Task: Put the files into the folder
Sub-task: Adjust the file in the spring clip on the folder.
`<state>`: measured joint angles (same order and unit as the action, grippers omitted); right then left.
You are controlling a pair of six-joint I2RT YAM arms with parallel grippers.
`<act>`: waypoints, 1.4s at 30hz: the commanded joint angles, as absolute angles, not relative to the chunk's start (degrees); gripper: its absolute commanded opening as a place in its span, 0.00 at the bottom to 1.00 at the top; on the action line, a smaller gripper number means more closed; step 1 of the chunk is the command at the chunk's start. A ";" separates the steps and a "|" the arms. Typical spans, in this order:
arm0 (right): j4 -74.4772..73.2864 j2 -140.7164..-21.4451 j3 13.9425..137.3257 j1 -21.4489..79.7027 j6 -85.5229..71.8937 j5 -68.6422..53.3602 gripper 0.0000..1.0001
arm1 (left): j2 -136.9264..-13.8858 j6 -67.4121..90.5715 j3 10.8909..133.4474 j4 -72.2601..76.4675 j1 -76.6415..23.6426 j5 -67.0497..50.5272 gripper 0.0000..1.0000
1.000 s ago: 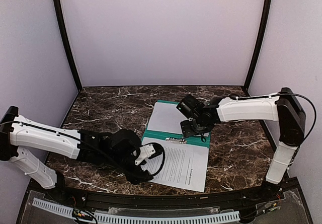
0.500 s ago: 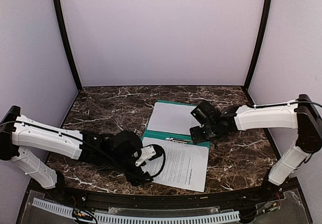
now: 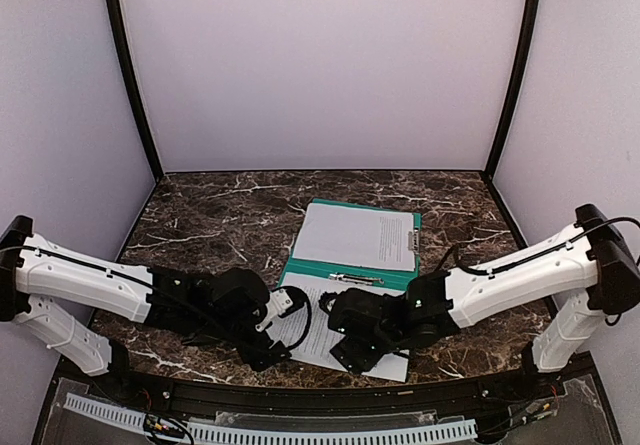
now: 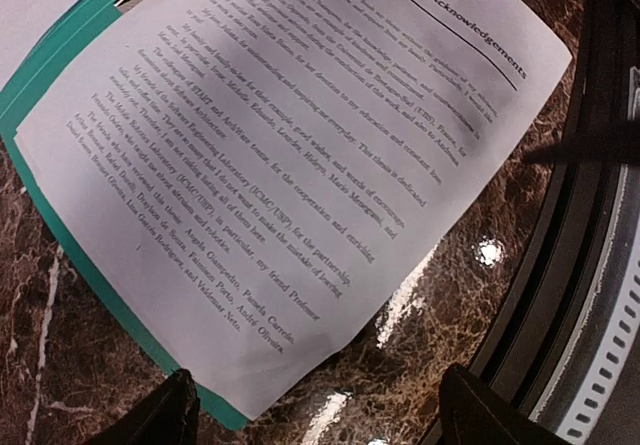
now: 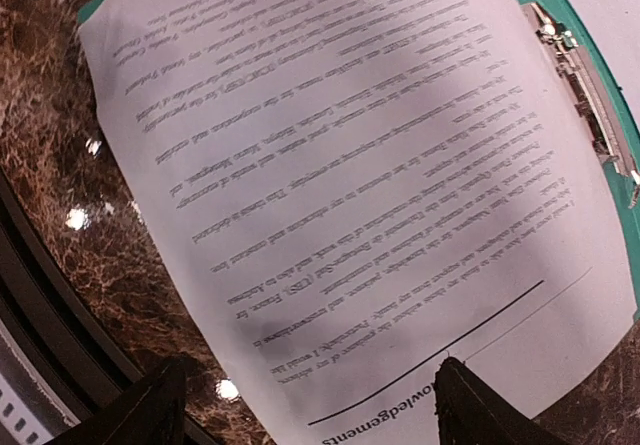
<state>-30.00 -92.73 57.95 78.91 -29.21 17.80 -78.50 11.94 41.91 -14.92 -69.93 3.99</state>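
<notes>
The teal-green folder [image 3: 410,281] lies open at the table's centre, its metal clip [image 3: 355,280] along the fold. One of the files, a printed white sheet [image 3: 357,235], rests on the far half. A second sheet [image 4: 300,145] lies on the near half and overhangs the folder's near edge [image 4: 95,285]. My left gripper [image 3: 290,323] hovers open at that sheet's near left corner, fingers [image 4: 175,413] apart and nothing between them. My right gripper [image 3: 362,350] hangs open just above the same sheet [image 5: 350,165] near its heading, hiding much of it from above.
Dark marble table [image 3: 200,225] with pale walls on three sides. A black rail [image 3: 300,390] and a white slotted strip [image 4: 600,365] run along the near edge, close to both grippers. The clip [image 5: 585,75] sits beyond the right gripper.
My right arm swung from over the folder's far half down to the near sheet, uncovering the far sheet. Both grippers opened a little wider; the left barely shifted.
</notes>
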 commanded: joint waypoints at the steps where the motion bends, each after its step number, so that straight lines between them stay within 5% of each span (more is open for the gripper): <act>1: -32.57 -98.76 63.01 83.62 -27.33 20.01 0.83 | -72.98 18.82 39.10 -16.90 -66.88 11.60 0.84; 11: -37.28 -106.67 68.62 84.39 -25.81 22.23 0.82 | -63.16 22.85 35.77 -18.23 -60.37 13.06 0.85; 42: -38.43 -105.81 69.10 79.88 -23.62 22.78 0.83 | -67.88 21.32 37.70 -17.51 -59.40 11.58 0.88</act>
<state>-39.59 -107.77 69.43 80.29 -24.77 23.14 -67.72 21.63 37.01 -16.80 -59.72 11.81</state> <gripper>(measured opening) 0.822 0.869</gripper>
